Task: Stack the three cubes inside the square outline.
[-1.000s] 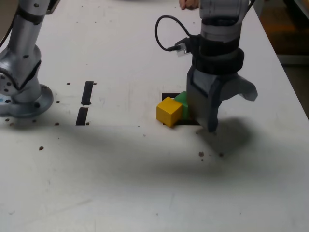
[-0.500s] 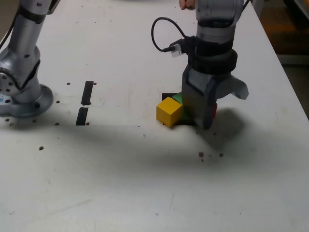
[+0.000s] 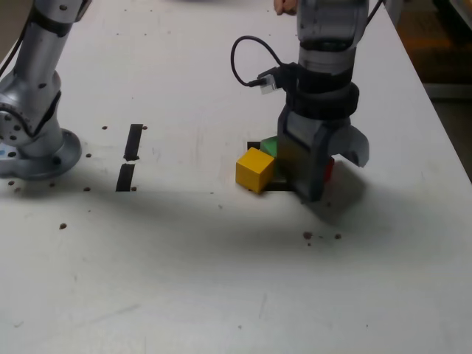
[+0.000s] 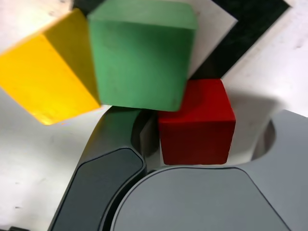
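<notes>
**Three cubes crowd the gripper at the tape square**

Three small cubes sit bunched together on the white table (image 3: 221, 280), all low beside the arm's gripper (image 3: 313, 181), which points down at them. In the exterior view the yellow cube (image 3: 254, 169) is the plainest, resting on the table at the near, left corner of the square outline (image 3: 255, 146), of which only short bits of black tape show past the cubes. The green cube (image 3: 270, 147) is just behind the yellow one and partly hidden by the gripper's dark body. Only a sliver of the red cube (image 3: 328, 170) shows, on the exterior view's right of the dark finger.

The wrist view is closer. There the red cube (image 4: 196, 122) lies right against the gripper's grey body (image 4: 207, 202), with a dark finger (image 4: 103, 178) just beside it. The green cube (image 4: 139, 53) touches or overlaps the red one's corner, and the yellow cube (image 4: 45, 72) presses against the green one's other side. Black tape and the white centre of the square outline (image 4: 240, 33) run behind the green and red cubes.

Whether the jaws are closing to pinch the red cube or merely flank it cannot be told.

Two short black tape strips (image 3: 130, 158) lie well apart towards the exterior view's left, near the arm's base (image 3: 33, 147). Dark specks dot the table.
</notes>
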`<state>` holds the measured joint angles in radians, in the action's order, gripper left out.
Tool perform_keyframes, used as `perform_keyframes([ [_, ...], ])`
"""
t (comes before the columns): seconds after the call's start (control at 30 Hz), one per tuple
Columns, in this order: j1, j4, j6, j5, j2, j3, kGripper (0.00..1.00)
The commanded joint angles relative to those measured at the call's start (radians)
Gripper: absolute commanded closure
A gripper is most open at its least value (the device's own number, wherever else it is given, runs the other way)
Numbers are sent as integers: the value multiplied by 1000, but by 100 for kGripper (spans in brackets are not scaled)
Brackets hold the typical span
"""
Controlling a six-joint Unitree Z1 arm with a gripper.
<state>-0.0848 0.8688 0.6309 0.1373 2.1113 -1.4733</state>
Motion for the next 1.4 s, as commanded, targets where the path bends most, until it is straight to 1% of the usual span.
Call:
perform_keyframes([
  [0.0, 2, -21, 6, -22, -3, 8, 64],
  [0.07, 2, -44, 11, -47, -6, 12, 78],
  [0.13, 2, -62, 12, -69, -10, 13, 88],
  [0.2, 0, -74, 12, -82, -13, 17, 94],
  [0.3, -3, -81, 11, -97, -21, 25, 97],
  [0.5, -24, -45, 4, -143, -75, 26, 100],
  [0.73, -76, 25, -30, -182, -182, -1, 100],
  [0.83, -99, 44, -66, -209, -223, -24, 100],
  [0.93, -112, 51, -115, -245, -249, -46, 100],
  [1.0, -112, 47, -159, -268, -254, -57, 100],
  [1.07, -101, 40, -197, -279, -248, -64, 100],
  [1.37, 27, 3, -299, -290, -171, -81, 100],
])
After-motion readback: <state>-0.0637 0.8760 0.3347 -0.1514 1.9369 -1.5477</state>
